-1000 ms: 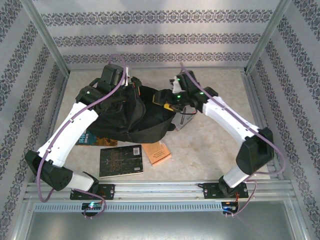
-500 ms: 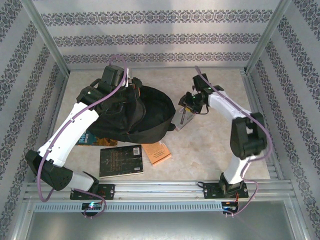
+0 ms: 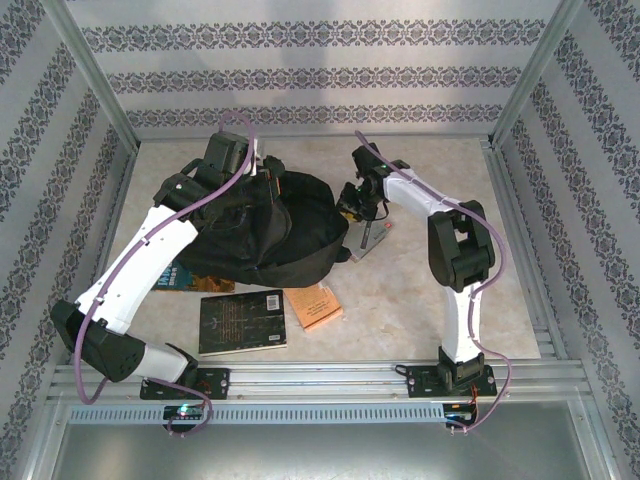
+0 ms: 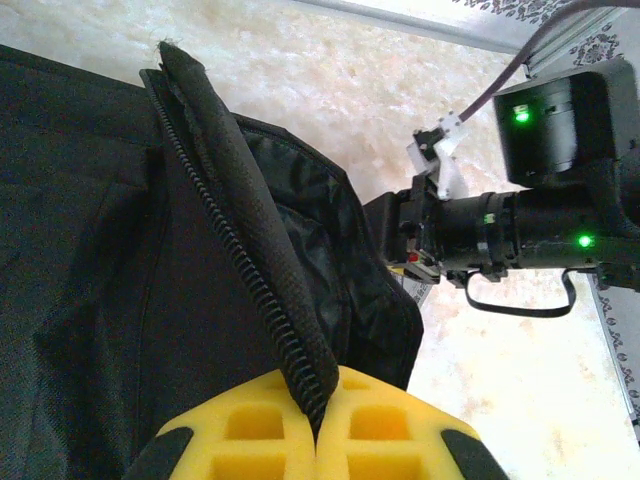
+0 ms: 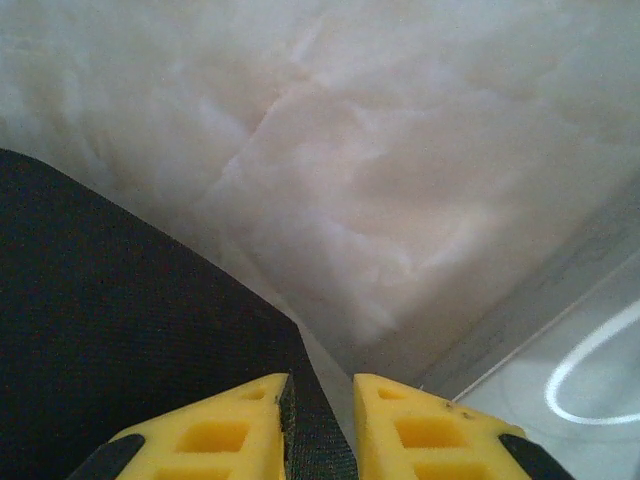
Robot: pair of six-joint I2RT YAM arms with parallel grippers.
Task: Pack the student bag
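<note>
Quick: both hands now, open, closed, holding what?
Left hand: closed on the student bag's zipper edge.
Right hand: bag fabric between its fingers; grip cannot be told.

Backpack point(image 3: 290, 235) hogs the middle-left of the worktop point(image 3: 400, 300), with a dark book point(image 3: 243, 322) and an orange booklet point(image 3: 318, 305) crowding its near edge, so the open lanes are the bare right side and the back-wall strip.

White arm links point(image 3: 150, 250), black joints point(image 3: 455, 255), purple cables point(image 3: 235, 165), yellow waffle-patterned fingers point(image 5: 215, 435).
</note>
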